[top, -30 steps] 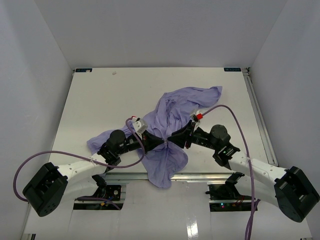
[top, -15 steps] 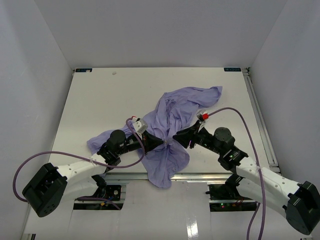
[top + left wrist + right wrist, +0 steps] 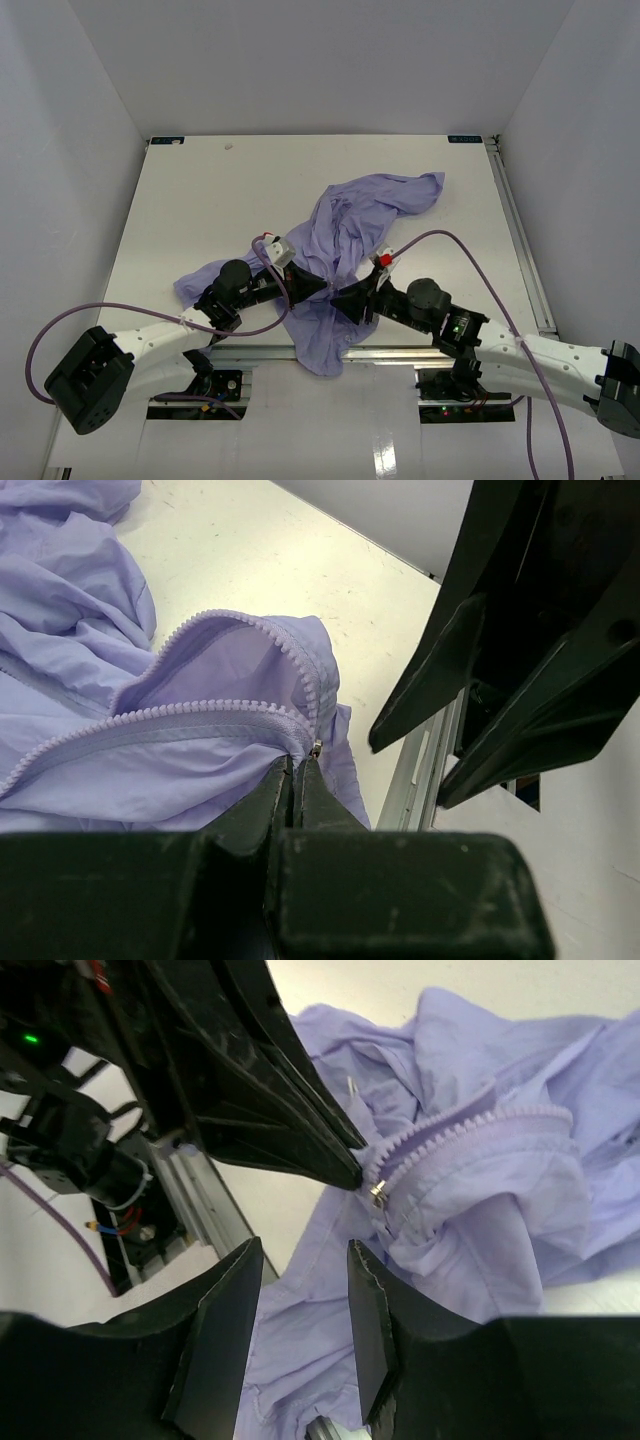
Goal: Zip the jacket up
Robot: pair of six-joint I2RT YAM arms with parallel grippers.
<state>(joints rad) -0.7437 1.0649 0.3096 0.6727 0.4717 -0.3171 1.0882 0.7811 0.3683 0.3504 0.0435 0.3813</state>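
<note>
The lavender jacket (image 3: 345, 215) lies crumpled mid-table, its lower end hanging over the front edge. My left gripper (image 3: 322, 287) is shut on the jacket's edge right beside the metal zipper slider (image 3: 317, 747); the jaws (image 3: 297, 763) meet with fabric between them. The zipper teeth (image 3: 200, 712) curve away, partly open above the slider. My right gripper (image 3: 340, 297) is open and empty, close to the left one. In the right wrist view its fingers (image 3: 365, 1300) stand apart just below the slider (image 3: 379, 1195) and the left gripper's tips (image 3: 350, 1173).
An aluminium rail (image 3: 400, 352) runs along the table's front edge, right under both grippers. Purple cables (image 3: 470, 250) loop from each arm. White walls enclose the table on three sides. A sleeve (image 3: 200, 280) lies to the left.
</note>
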